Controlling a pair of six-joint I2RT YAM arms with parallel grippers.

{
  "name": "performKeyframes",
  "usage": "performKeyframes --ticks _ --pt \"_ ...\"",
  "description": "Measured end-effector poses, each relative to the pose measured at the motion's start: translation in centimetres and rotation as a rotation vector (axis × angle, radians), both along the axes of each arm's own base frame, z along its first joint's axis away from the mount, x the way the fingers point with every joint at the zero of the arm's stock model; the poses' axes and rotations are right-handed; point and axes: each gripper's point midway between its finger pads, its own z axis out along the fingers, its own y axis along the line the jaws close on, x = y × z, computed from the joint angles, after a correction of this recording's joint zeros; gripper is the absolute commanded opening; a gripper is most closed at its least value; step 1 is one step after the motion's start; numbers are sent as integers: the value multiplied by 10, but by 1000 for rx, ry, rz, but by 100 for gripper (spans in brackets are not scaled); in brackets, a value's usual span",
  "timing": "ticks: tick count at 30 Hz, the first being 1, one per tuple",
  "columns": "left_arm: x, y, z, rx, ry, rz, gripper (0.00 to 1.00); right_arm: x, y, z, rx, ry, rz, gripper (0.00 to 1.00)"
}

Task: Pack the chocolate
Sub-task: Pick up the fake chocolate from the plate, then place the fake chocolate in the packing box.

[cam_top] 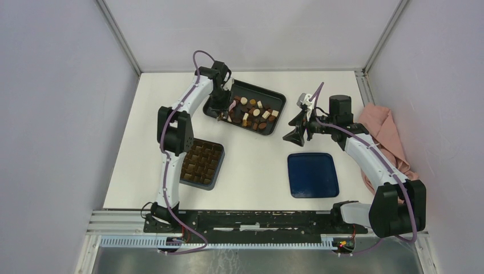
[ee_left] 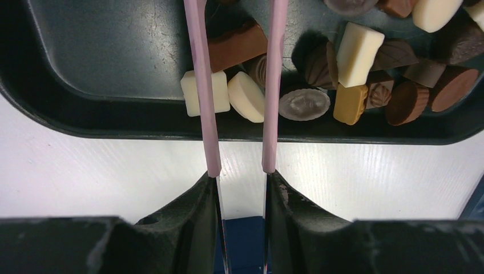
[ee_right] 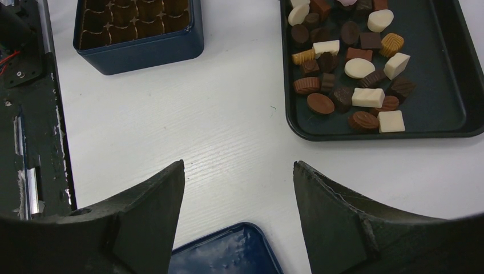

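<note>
The chocolate lies as several brown, dark and cream pieces in a black tray, in the near half. My left gripper is shut on pink tweezers over the tray's near rim. The tweezer arms run out over the chocolate, straddling a cream oval piece; their tips are cut off at the top of that view. My right gripper hangs open and empty over bare table, right of the tray and its chocolate.
A dark box with brown square compartments stands by the left arm, also in the right wrist view. A blue lid lies flat below the right gripper. A pink cloth is bunched at the right edge.
</note>
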Motion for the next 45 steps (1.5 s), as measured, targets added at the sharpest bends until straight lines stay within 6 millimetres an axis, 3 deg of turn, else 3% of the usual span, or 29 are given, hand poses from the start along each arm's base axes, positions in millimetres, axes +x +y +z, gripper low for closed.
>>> performKeyframes --ticks 6,15,19,29,33,38,45 --pt "2 -1 20 -25 -57 0 8 0 0 0 -1 0 1 75" --pt "-25 2 49 -80 -97 -11 8 0 0 0 -1 -1 1 75" --pt "-46 3 65 -121 -117 -21 8 0 0 0 0 0 1 75" --pt "-135 29 120 -180 -189 -10 8 -1 2 -1 -1 3 7 75" --pt "-176 42 117 -178 -158 9 8 -2 4 -3 -2 10 15 75" --pt "-227 57 96 -165 -66 57 8 -4 9 -8 -5 26 31 75" --pt "-257 63 82 -179 -14 86 9 -7 14 -11 -7 36 48 75"
